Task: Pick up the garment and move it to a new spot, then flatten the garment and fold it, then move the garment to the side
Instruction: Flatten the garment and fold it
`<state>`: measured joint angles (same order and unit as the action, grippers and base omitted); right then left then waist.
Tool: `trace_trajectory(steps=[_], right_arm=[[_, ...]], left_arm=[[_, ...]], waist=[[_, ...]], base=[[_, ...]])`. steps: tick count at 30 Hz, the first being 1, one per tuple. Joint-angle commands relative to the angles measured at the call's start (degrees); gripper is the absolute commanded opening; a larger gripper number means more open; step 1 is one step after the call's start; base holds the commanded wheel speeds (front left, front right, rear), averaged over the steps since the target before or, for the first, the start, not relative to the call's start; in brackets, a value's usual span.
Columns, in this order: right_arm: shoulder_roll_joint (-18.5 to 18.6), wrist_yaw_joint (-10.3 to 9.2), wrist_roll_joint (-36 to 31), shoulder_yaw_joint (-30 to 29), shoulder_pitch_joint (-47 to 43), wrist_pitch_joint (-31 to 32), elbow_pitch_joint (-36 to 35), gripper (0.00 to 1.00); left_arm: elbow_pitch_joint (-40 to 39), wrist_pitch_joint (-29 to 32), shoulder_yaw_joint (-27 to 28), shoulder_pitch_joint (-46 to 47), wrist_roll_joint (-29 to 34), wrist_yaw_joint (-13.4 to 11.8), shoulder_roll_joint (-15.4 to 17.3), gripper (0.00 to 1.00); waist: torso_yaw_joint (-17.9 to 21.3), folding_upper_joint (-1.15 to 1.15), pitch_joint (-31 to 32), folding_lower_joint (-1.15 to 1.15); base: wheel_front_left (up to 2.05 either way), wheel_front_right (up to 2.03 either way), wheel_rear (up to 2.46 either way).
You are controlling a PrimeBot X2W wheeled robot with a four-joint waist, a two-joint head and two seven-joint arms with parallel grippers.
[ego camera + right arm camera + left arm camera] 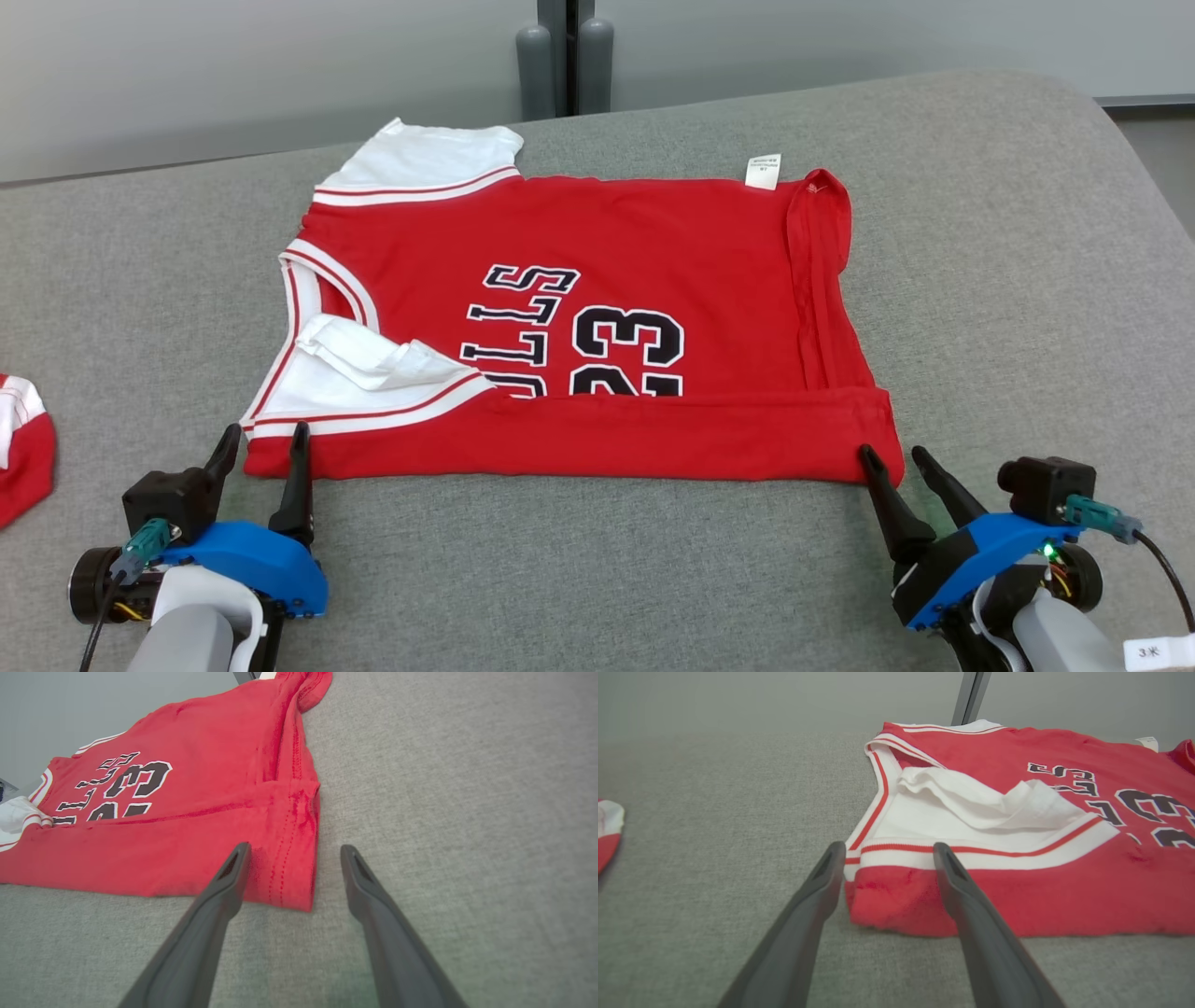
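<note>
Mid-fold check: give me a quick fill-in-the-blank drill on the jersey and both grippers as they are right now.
1. The jersey lying on the grey surface is mainly ___ in colour.
2. The number printed on it is ___.
3. The left gripper and the right gripper, at the jersey's near corners, both stand ___.
Missing words: red; 23; open.

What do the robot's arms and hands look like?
The left hand and right hand each have two long, dark, pointed fingers on a blue shell, with a black box and teal cable plug beside. The forearms are pale grey; the right one wears a white label.
</note>
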<state>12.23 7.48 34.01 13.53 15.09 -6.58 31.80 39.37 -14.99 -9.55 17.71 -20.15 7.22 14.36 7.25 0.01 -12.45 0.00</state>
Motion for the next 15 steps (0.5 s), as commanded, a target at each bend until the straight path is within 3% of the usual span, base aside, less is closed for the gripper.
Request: trace_trajectory(steps=[1, 12, 13, 14, 15], right_arm=[[-0.3, 0.03, -0.6, 0.3, 1.6, 0.3, 1.2, 1.0], [-2.5, 0.03, -0.8, 3.1, 5.4, 0.2, 8.2, 1.0], [-2.8, 0.03, -0.6, 3.4, 5.5, 0.2, 8.6, 0.96], [-3.0, 0.03, -0.4, 3.8, 5.6, 0.1, 9.0, 0.44], [-3.2, 0.03, 0.0, 4.1, 5.7, -0.2, 9.3, 0.32]], left_arm=[[1.3, -0.3, 0.1, 1.7, 0.3, 0.1, 0.1, 1.0], [10.2, 0.0, -0.9, 4.5, -0.5, 0.2, -0.4, 1.0], [11.0, 0.0, -1.1, 4.7, -0.6, 0.2, -0.5, 0.88], [11.6, 0.0, -1.4, 4.9, -0.9, 0.3, -0.7, 0.42], [12.0, 0.0, -1.6, 5.1, -1.0, 0.3, -0.7, 0.29]], waist=[[0.0, -0.01, -0.5, 0.0], [0.5, -0.01, -1.9, 0.0], [0.4, -0.01, -1.9, 0.0], [0.3, -0.01, -1.9, 0.0], [0.3, -0.01, -1.8, 0.0]], base=[[0.0, 0.0, 0.0], [0.0, 0.0, 0.0], [0.0, 0.0, 0.0], [0.0, 0.0, 0.0], [0.0, 0.0, 0.0]])
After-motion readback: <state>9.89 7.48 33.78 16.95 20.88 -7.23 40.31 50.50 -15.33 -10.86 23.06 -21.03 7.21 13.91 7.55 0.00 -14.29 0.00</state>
